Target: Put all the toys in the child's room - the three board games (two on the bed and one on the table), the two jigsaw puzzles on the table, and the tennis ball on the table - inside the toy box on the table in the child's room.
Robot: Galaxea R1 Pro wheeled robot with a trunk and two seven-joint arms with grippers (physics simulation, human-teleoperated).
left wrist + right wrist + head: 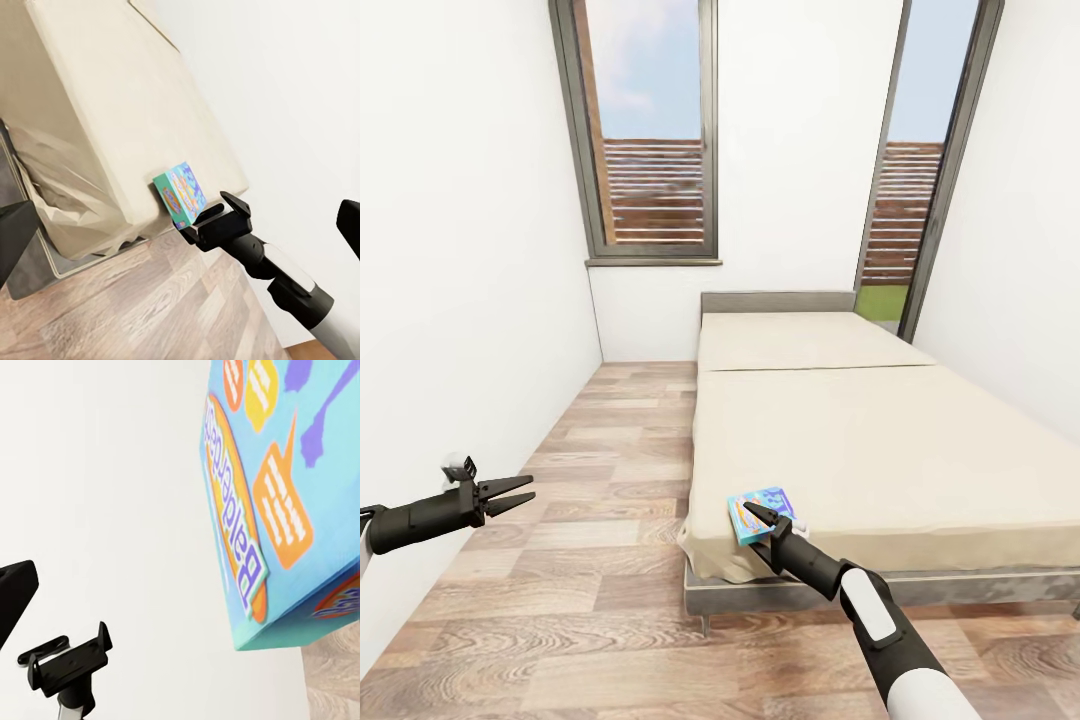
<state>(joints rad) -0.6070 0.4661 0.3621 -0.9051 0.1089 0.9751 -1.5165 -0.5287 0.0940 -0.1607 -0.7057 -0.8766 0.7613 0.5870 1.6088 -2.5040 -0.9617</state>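
Observation:
One blue board game (761,512) with cartoon print lies at the near left corner of the beige bed (880,450), partly over the edge. My right gripper (762,517) is at that box. In the right wrist view the board game (292,502) looms very close, off to one side of a wide-set black finger (15,600), so the jaws look open. From the left wrist view the board game (182,193) looks tipped up at the mattress corner. My left gripper (525,489) hangs open over the floor to the left, holding nothing.
The narrow room has white walls, a window (650,130) at the back and a glass door (915,170) at the back right. A strip of wooden floor (590,500) runs between the left wall and the bed. The grey bed frame (810,590) edges the mattress.

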